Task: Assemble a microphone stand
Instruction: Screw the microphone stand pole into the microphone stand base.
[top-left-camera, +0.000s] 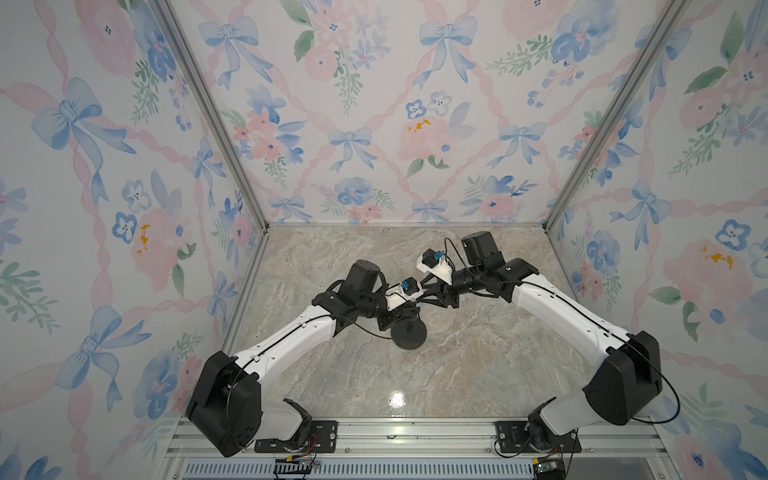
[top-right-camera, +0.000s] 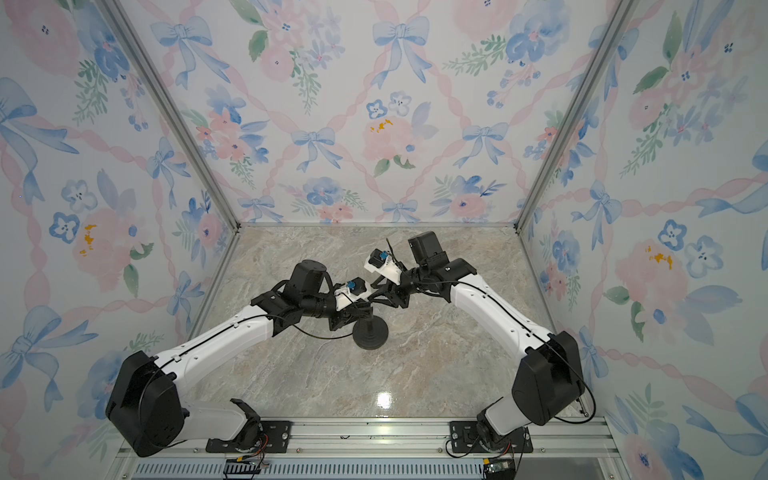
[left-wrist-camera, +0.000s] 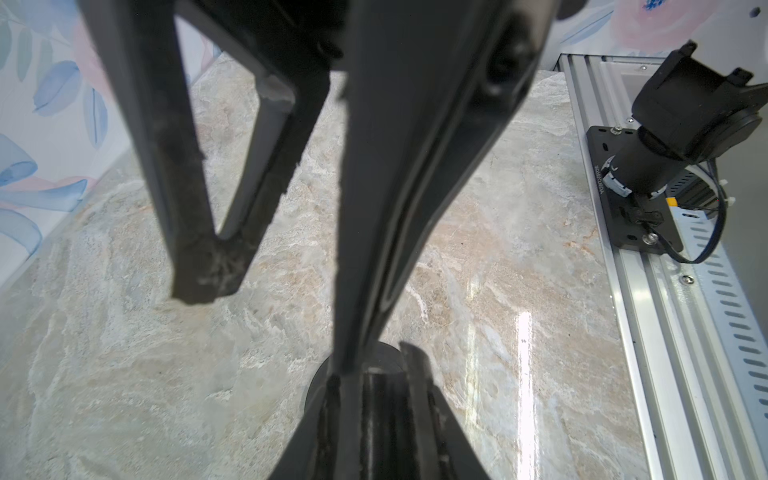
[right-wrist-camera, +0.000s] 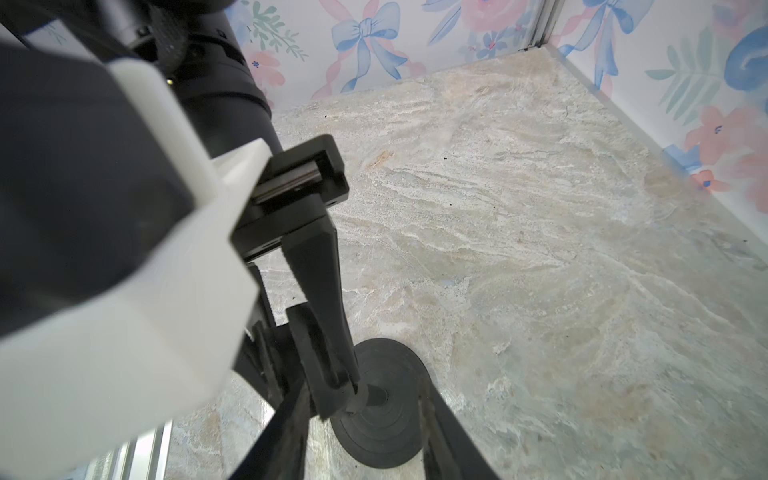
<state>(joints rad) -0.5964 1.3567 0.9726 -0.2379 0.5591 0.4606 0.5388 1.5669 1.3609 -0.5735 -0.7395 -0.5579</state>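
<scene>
Matte-black microphone stand (top-left-camera: 409, 332) near the middle of a marble table (top-left-camera: 478, 374): disc base (top-left-camera: 409, 341) flat, thin rod (right-wrist-camera: 371, 394) upright at its centre. The left gripper (left-wrist-camera: 374, 376) pinches the rod well above the base; the right gripper (top-left-camera: 423, 293), fingers spread, sits close alongside.

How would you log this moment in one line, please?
left gripper: shut on rod | rod: standing at disc base centre | right gripper: open, alongside

Table (top-left-camera: 457, 374): flat, glossy top with a beige-grey marble pattern and a bright glare patch near the front edge. One item rests directly on it, seen in both top views: the microphone stand's matte-black disc base (top-left-camera: 409, 336), seated flat about mid-table, well apart from every edge.
</scene>
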